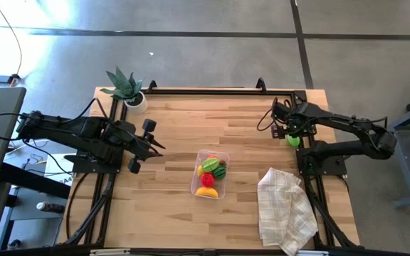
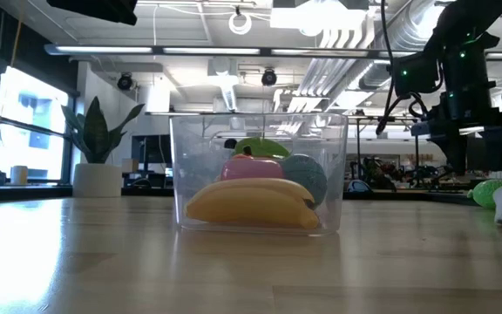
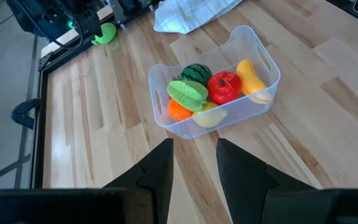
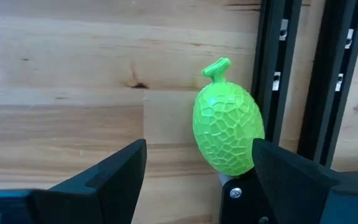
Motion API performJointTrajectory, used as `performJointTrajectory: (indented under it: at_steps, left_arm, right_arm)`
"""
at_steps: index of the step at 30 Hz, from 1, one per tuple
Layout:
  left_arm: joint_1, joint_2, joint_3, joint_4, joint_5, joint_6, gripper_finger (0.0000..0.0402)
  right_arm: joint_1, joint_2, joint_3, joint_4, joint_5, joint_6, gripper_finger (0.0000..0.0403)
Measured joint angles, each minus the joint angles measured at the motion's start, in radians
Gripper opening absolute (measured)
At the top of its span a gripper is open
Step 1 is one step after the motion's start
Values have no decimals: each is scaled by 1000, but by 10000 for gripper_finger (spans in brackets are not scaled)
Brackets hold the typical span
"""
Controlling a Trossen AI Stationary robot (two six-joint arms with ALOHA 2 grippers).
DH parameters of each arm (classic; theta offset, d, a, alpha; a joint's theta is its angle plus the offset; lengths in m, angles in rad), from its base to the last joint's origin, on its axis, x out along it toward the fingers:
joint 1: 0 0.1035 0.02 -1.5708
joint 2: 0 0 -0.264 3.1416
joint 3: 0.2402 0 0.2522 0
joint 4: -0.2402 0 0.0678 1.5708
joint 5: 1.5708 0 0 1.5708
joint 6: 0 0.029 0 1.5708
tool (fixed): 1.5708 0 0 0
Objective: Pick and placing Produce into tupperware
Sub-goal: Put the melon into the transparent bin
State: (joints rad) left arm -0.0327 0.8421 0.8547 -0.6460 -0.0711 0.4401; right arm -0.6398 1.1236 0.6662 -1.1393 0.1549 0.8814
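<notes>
The clear tupperware [image 1: 211,173] stands mid-table and holds a banana [image 3: 253,79], a red fruit [image 3: 224,86], a striped watermelon [image 3: 197,72], a green piece [image 3: 188,93] and an orange one [image 3: 178,111]. A green netted melon [image 4: 227,134] lies on its side on the wood beside the right arm's black rail. My right gripper [image 4: 199,149] hangs open above the melon, pointing down, one finger on either side and apart from it. My left gripper [image 3: 194,163] waits near the table's left side, open by a narrow gap, with nothing between its fingers.
A white checked cloth [image 1: 285,210] lies crumpled near the front right corner. A potted plant [image 1: 127,89] stands at the far left corner. Black frame rails [image 4: 319,74] run close beside the melon. Bare wood lies between the tub and both arms.
</notes>
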Motion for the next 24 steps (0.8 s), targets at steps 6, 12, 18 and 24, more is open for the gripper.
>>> performJointTrajectory:
  at_steps: [6,12,18,24]
  left_arm:
    - [0,0,0,0,0,0,111]
    - [0,0,0,0,0,0,111]
    - [0,0,0,0,0,0,111]
    - [0,0,0,0,0,0,111]
  right_arm:
    - [-35,0,0,0,-26,17,284]
    - [-70,0,-1,-4,-55,78,284]
    - [-81,0,-1,-10,-47,149,284]
    - [-80,0,-1,-12,-43,190,284]
